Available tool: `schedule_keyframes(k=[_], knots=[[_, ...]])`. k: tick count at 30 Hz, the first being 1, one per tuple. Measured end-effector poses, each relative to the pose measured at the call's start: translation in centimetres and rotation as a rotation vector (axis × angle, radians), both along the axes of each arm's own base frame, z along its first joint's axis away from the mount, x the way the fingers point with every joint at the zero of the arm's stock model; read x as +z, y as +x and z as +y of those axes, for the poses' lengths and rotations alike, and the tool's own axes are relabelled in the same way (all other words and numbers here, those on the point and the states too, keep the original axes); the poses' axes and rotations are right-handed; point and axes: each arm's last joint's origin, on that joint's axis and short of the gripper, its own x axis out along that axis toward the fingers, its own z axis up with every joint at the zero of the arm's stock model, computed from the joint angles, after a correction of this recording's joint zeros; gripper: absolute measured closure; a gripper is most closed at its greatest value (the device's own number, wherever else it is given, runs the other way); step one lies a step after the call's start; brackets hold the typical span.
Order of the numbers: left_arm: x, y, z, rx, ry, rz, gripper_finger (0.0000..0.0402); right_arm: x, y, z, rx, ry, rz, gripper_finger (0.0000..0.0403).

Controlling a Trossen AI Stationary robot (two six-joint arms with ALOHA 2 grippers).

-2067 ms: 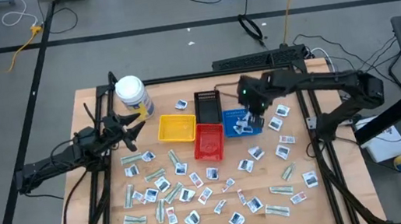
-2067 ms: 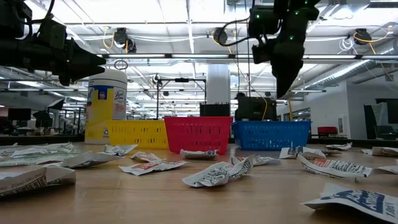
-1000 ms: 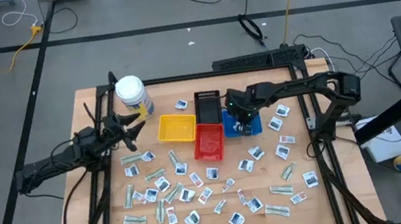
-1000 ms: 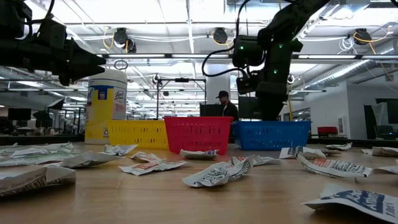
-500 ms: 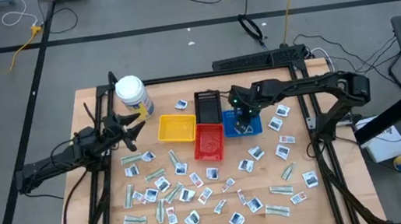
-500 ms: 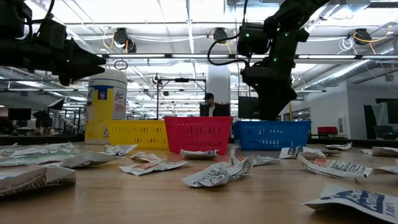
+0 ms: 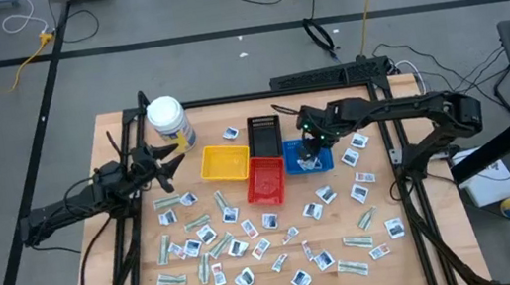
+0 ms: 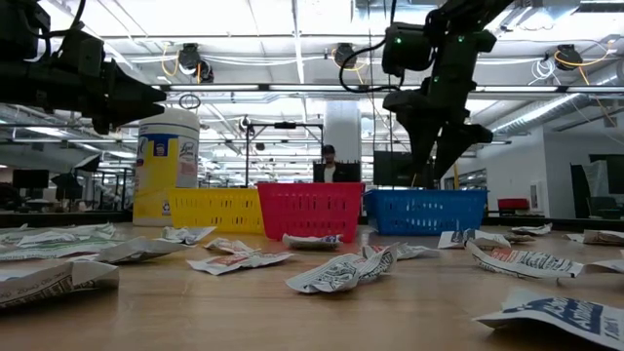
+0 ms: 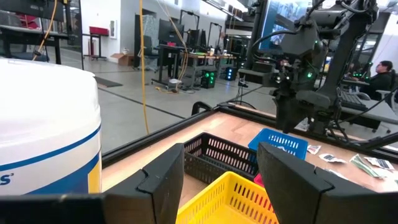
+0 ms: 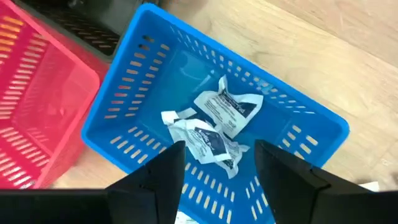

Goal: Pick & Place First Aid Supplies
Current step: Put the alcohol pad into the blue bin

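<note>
My right gripper (image 8: 434, 164) hangs open over the blue tray (image 7: 328, 162), fingers slanting down, with nothing between them. In the right wrist view several crumpled white packets with dark print (image 10: 210, 127) lie on the blue tray's floor (image 10: 124, 93), below the right gripper (image 10: 217, 186). Many more first aid supplies (image 7: 229, 241) lie scattered flat over the near half of the table. My left gripper (image 7: 170, 164) waits open and level at the table's left, beside the white jar (image 7: 169, 120).
Yellow (image 7: 225, 163), red (image 7: 265, 179) and black (image 7: 263, 134) trays stand side by side left of the blue one. Loose packets (image 7: 355, 143) also lie right of the blue tray. A person (image 8: 330, 166) shows in the room behind the table.
My right gripper has come down over the blue tray, rolled about its own line and opened. The packets stay in the tray.
</note>
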Motion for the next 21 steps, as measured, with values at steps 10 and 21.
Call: schedule_keyframes(k=[10, 21], knots=[[0.0, 0.0, 0.0, 0.0, 0.0, 0.0, 0.0192, 0.4, 2.1, 5.0, 0.219, -0.069, -0.101, 0.0218], [0.0, 0.0, 0.0, 0.0, 0.0, 0.0, 0.0192, 0.6, 2.3, 12.8, 0.486, -0.061, -0.159, 0.0219]])
